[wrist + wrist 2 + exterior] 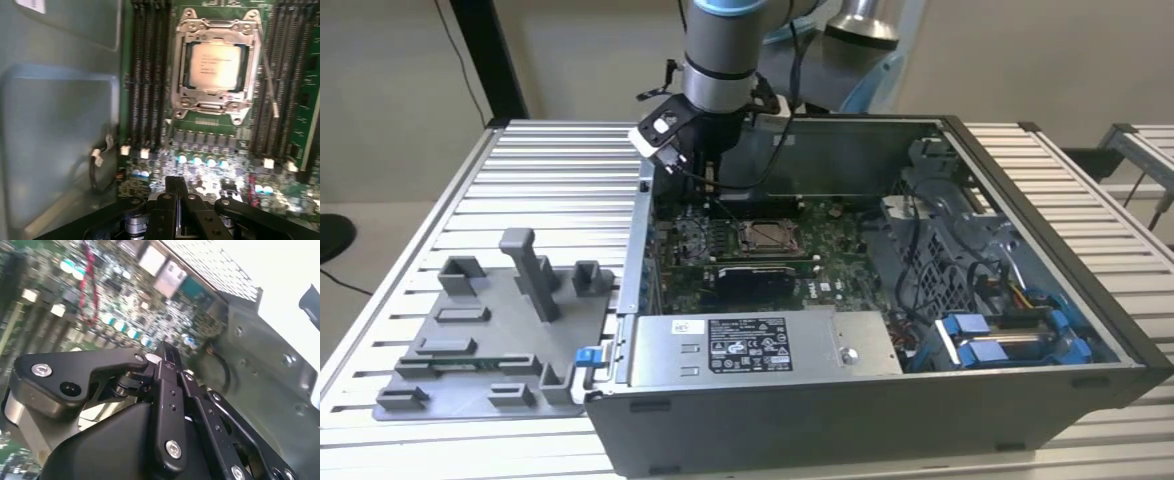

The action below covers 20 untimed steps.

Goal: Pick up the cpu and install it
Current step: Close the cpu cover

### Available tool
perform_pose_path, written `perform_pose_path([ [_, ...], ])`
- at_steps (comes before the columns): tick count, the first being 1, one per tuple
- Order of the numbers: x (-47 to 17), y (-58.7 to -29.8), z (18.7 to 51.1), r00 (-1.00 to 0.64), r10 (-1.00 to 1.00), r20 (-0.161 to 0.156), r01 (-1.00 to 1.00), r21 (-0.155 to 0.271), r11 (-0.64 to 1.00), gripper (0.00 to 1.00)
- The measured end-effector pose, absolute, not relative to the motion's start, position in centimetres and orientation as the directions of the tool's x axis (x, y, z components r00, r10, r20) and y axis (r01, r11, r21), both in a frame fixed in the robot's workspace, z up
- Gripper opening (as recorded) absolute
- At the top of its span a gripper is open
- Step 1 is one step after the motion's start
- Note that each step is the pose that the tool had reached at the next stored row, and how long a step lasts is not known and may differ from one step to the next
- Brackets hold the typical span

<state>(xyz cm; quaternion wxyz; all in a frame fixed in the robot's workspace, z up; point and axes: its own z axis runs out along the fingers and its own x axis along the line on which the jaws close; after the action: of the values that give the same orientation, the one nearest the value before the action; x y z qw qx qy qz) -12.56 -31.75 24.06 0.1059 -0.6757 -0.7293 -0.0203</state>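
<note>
Look: the cpu [216,65] is showing a silvery-white square top.
Pose: it is lying flat, face up.
Place: it is sitting inside the metal socket frame [176,75] on the green motherboard [210,126], between memory slots [147,75].

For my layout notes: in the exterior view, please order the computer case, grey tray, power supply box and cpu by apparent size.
Largest to smallest:
computer case
grey tray
power supply box
cpu, by far the smallest
</note>
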Motion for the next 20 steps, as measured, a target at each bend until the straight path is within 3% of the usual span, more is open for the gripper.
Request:
perform_pose_path([
  [3, -12.6, -31.7, 24.0, -0.065, 0.973, 0.224, 0.990, -0.110, 0.091, 0.00],
  [20, -8.8, -31.7, 25.9, -0.065, 0.972, 0.228, 0.990, -0.109, 0.092, 0.00],
])
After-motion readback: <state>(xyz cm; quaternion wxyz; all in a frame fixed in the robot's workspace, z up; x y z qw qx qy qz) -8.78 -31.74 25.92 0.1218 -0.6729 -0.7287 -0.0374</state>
